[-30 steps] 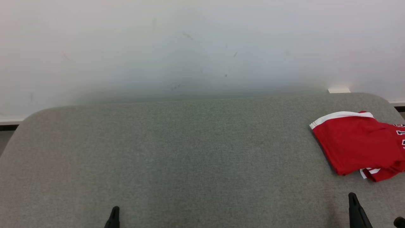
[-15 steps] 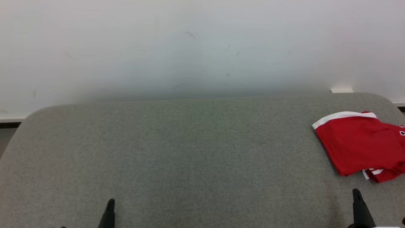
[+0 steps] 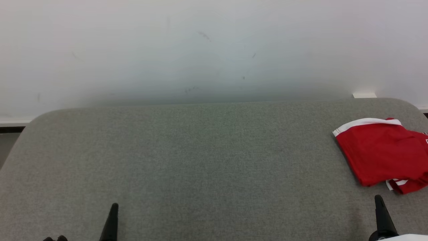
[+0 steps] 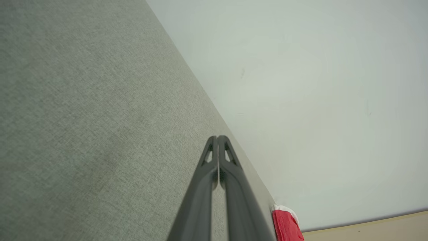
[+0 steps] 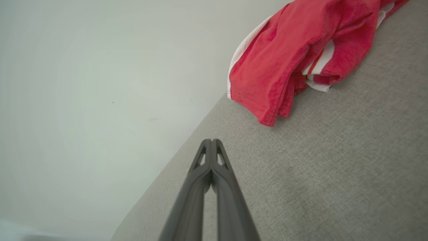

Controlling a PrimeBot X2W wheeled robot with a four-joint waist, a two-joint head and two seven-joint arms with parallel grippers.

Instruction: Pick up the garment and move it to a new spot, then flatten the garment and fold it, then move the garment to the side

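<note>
Since a second ago the left gripper [image 3: 114, 205] and right gripper [image 3: 378, 197] reach further up the head view. Each has its fingers pressed together, holding nothing, above the grey table [image 3: 200, 160]. Red garment [image 3: 378, 150] lies loosely folded at the table's right end, near the right gripper.

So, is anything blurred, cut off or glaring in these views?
Head view: soft even light, no glare; the red garment is sharp but cut by the right edge. Left wrist view: scene tilted, left fingers slightly soft. Right wrist view: garment crisp, faint shadow under it on the table.
</note>
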